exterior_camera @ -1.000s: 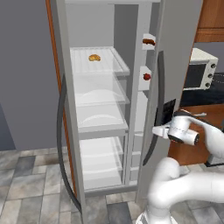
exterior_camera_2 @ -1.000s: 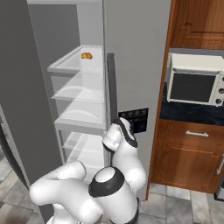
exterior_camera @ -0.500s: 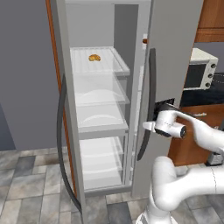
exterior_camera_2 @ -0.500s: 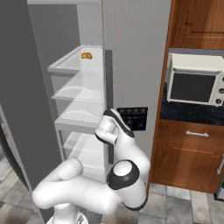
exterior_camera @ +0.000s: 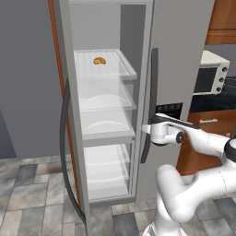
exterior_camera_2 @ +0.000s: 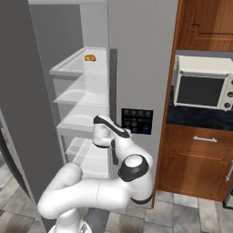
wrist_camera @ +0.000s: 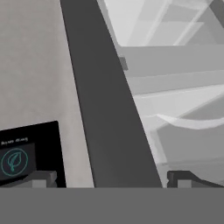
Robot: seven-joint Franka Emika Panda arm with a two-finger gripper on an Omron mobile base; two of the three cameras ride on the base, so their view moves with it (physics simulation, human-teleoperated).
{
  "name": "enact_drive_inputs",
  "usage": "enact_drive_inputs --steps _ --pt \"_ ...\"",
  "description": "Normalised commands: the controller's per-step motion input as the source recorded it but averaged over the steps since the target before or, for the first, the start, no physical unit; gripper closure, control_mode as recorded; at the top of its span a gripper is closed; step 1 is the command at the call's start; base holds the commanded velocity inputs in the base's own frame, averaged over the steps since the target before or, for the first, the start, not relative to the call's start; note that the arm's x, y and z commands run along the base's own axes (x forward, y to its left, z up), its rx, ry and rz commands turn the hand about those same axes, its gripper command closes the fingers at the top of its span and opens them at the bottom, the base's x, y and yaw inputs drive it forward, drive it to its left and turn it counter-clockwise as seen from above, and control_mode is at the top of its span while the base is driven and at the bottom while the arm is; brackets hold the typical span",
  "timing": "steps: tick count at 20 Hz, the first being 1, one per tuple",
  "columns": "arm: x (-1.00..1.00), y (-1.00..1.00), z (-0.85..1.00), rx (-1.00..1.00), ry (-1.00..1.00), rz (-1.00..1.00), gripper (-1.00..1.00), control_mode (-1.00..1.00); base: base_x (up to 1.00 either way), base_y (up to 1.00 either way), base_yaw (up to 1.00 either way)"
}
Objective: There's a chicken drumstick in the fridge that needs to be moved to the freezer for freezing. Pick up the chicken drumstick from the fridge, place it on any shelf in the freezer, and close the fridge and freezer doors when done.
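Against the tall grey side-by-side unit, the door with the black dispenser panel (exterior_camera_2: 137, 121) stands closed, its dark vertical bar handle (exterior_camera: 150, 106) running down its edge. Beside it the other compartment (exterior_camera: 106, 133) is open — pale shelves and clear drawers visible, its door (exterior_camera: 64, 115) swung wide toward the left. A small golden-orange bun-like item (exterior_camera: 99, 61) lies on the top shelf (exterior_camera: 115, 69); the chicken drumstick cannot be made out on any shelf. The claw (wrist_camera: 109, 177) is spread wide, one fingertip on each side of the bar handle, pinching nothing; the hand view shows the dispenser panel just beside one fingertip. Right of the unit, a white microwave (exterior_camera_2: 202, 87) sits on a dark worktop (exterior_camera_2: 200, 119) over wooden cabinets (exterior_camera_2: 198, 159) — more wood panelling above. Grey stone tiles (exterior_camera: 32, 198) cover the floor.
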Motion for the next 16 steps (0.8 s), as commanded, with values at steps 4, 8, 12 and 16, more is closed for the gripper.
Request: enact_drive_inputs --steps 4,8,12,16 --pt "0.51 0.03 0.2 0.0 0.09 -0.13 -1.0 -1.0 0.0 0.0 0.0" --pt "0.53 0.01 0.18 0.0 0.07 -0.12 -1.0 -1.0 0.0 0.0 0.0" --pt "0.43 0.07 0.04 0.0 0.02 -0.13 -1.0 -1.0 0.0 0.0 0.0" --pt "0.18 0.01 0.05 0.0 0.02 -0.11 -1.0 -1.0 0.0 0.0 0.0"
